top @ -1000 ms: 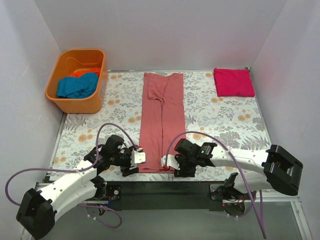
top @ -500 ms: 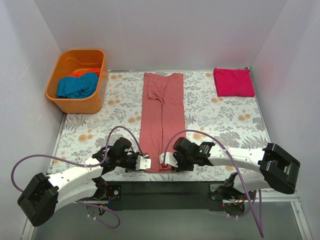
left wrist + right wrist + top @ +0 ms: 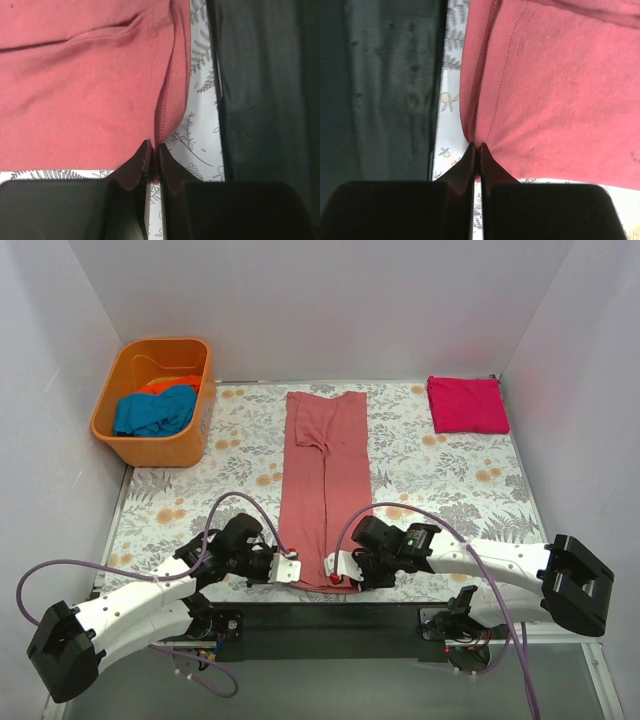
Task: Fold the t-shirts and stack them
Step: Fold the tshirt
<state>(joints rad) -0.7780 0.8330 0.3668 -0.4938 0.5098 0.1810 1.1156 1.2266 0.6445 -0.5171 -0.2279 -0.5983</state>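
Note:
A brick-red t-shirt (image 3: 326,475) lies folded into a long strip down the middle of the table. My left gripper (image 3: 288,570) is shut on its near left corner, where the red hem (image 3: 165,107) is pinched between the jaws. At the near right corner my right gripper (image 3: 335,566) is shut on the same shirt, its hem (image 3: 485,100) bunched into the closed jaws. A folded magenta-pink t-shirt (image 3: 467,404) rests at the far right. Teal-blue (image 3: 155,410) and orange (image 3: 170,383) t-shirts lie in the tub.
An orange plastic tub (image 3: 152,430) stands at the far left corner. The floral tablecloth (image 3: 440,480) covers the table, and a black strip (image 3: 320,625) runs along its near edge. White walls close in on three sides.
Both grippers closed on the hem at the red shirt's near corners. The shirt's near edge has bunched slightly.

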